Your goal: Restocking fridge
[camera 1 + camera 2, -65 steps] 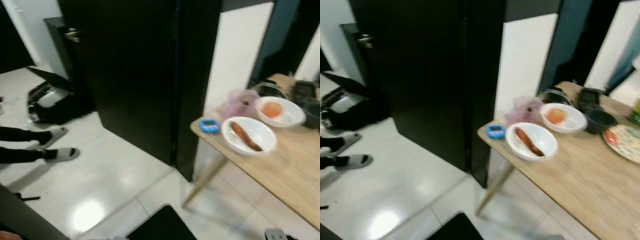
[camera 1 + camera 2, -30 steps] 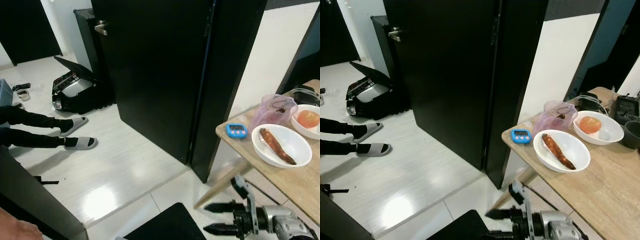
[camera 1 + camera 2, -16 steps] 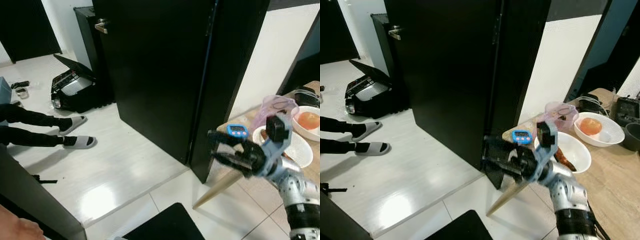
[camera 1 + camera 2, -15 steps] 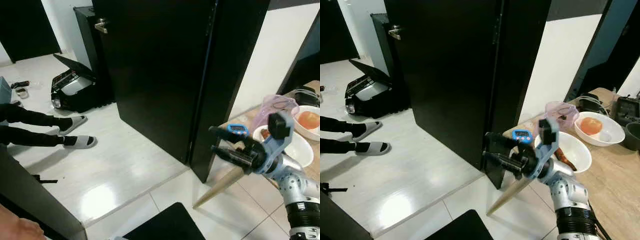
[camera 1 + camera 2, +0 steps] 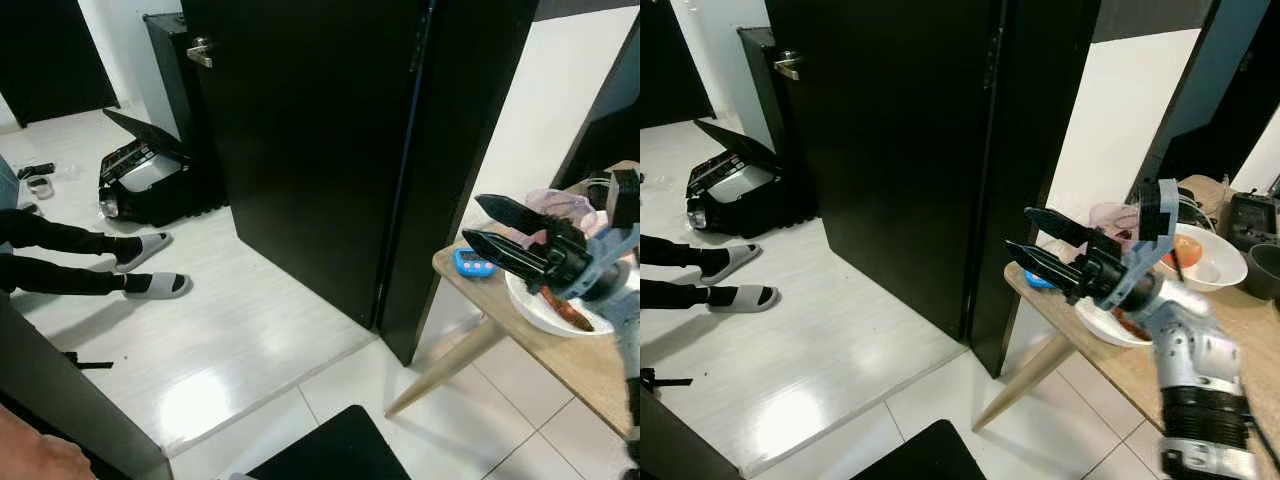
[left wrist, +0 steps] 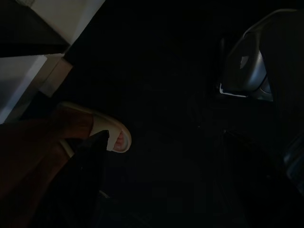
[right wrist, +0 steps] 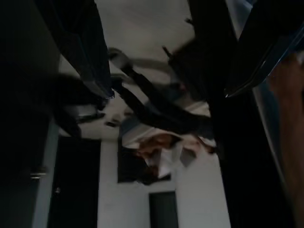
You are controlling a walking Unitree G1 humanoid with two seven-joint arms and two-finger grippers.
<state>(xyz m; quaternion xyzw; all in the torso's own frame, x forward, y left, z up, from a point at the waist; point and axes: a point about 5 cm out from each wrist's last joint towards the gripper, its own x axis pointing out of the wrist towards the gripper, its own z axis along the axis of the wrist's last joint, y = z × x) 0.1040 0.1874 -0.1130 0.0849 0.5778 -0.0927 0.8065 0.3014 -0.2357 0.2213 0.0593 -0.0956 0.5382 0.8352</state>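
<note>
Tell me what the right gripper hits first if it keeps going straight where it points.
Probably the black room door: the right gripper, fingers open, aims at its front corner edge. Depth is unclear, so it might slip just past.

Head views pretty bright and sharp, soft glare patch on the glossy white floor [image 5: 190, 400] near left, black room door [image 5: 310, 130] soaks up light, right hand [image 5: 1040, 240] slightly motion-blurred, left wrist view almost pitch dark, right wrist view dim and smeary

Glossy white tiled floor [image 5: 250, 340], smooth matt black room door [image 5: 310, 130], pale wood table [image 5: 1130, 370], glossy white bowl [image 5: 535, 310], right claw [image 5: 1035, 245] matt black plastic.
</note>
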